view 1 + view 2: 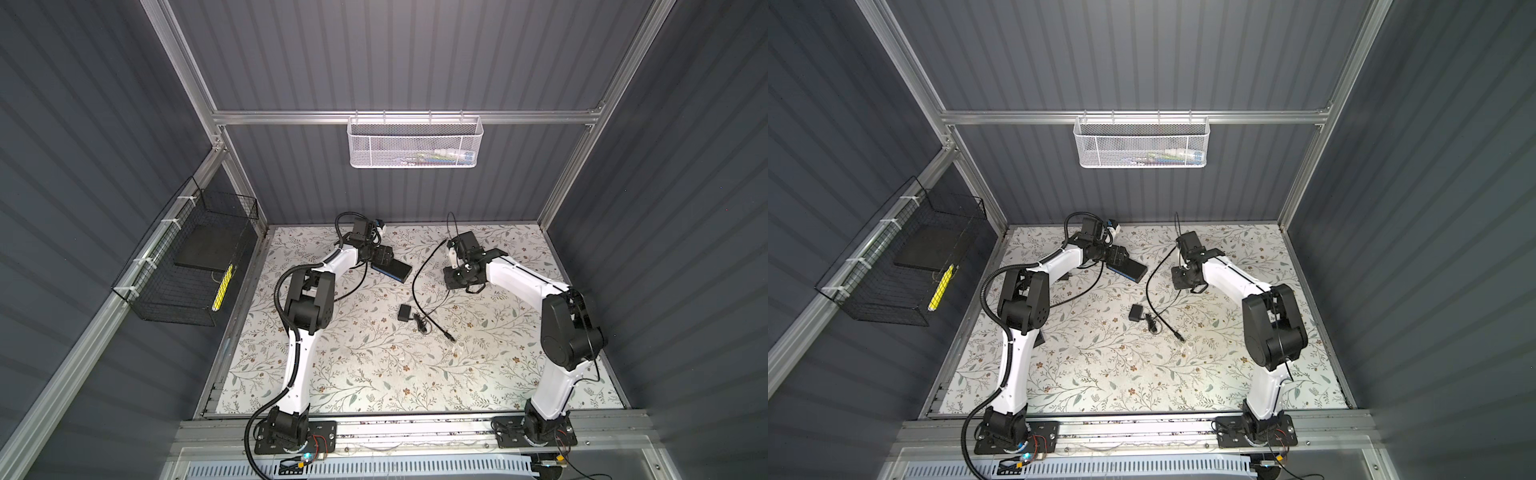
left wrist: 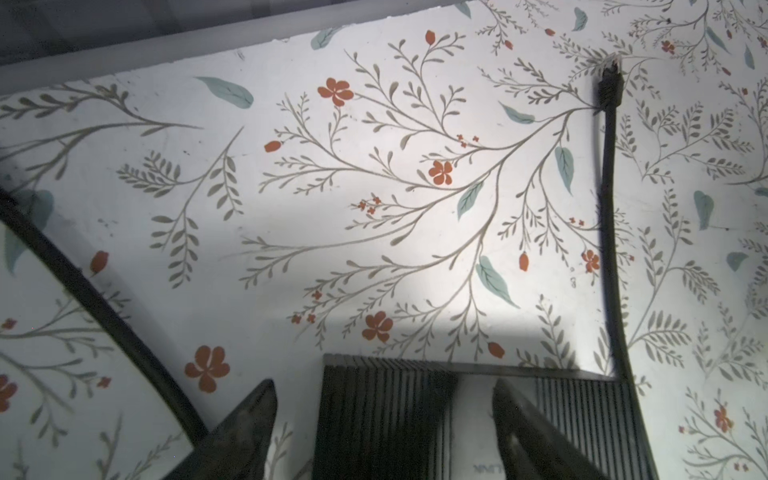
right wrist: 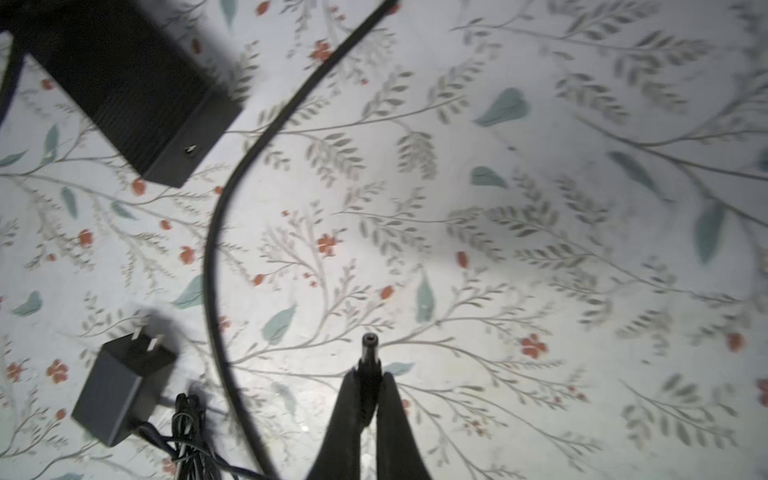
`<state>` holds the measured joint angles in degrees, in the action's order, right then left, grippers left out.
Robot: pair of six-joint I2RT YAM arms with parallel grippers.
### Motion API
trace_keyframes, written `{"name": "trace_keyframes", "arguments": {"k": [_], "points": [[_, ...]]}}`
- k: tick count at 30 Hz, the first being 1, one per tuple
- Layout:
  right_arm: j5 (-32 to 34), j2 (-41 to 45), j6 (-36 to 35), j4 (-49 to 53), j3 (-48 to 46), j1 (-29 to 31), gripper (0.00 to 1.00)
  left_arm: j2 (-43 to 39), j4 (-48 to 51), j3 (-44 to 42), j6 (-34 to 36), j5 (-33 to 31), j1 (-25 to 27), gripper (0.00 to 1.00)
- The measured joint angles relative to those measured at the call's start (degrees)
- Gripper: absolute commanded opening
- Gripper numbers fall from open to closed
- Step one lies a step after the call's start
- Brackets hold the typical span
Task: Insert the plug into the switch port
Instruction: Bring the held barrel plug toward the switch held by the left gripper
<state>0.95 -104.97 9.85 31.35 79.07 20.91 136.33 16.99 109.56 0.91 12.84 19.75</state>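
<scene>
Two grippers over a floral table (image 1: 374, 374). We see the right gripper (image 3: 370, 376) pinched shut on the plug (image 3: 368, 349) — the left gripper (image 2: 384, 386) spread wide over the switch box (image 2: 374, 415), contact unclear. Only the right wrist view shows the switch port (image 3: 190, 148), in the box's end, well apart from the plug.

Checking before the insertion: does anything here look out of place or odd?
Yes: a loose black cable curves across the mat between the plug, pinched in the right tool, and the switch port. The cord of the adapter lies in a tangled bundle. Nothing looks damaged.
</scene>
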Motion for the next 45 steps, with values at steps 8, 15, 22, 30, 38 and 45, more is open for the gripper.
{"name": "trace_keyframes", "arguments": {"k": [8, 15, 22, 30, 38, 45], "points": [[6.38, 3.41, -2.23, 0.7, -0.02, -5.11, 0.0, 0.22, 0.42, 0.0, 0.31, 0.9, 0.44, 0.81], [9.62, 6.34, -5.46, 2.69, -1.07, -9.57, 0.01, 0.22, 0.35, 0.0, 2.01, 2.95, 0.76, 0.81], [7.02, 9.53, -12.44, 5.14, 0.68, -5.16, 0.01, 0.22, 0.11, -0.02, 3.89, 6.8, 0.96, 0.81], [-1.44, 2.6, -13.7, 3.58, 2.69, 6.32, 0.0, 0.22, -1.73, -0.87, 4.7, 10.99, 0.96, 0.81], [-9.18, -9.79, -11.04, 1.38, 7.63, 8.41, 0.0, 0.22, -3.82, -4.79, 4.48, 12.92, 0.92, 0.8], [-11.08, -11.5, -6.78, -0.39, 8.9, 11.19, 0.0, -1.29, -6.88, -8.24, 2.97, 14.53, -0.72, 0.8]]}}
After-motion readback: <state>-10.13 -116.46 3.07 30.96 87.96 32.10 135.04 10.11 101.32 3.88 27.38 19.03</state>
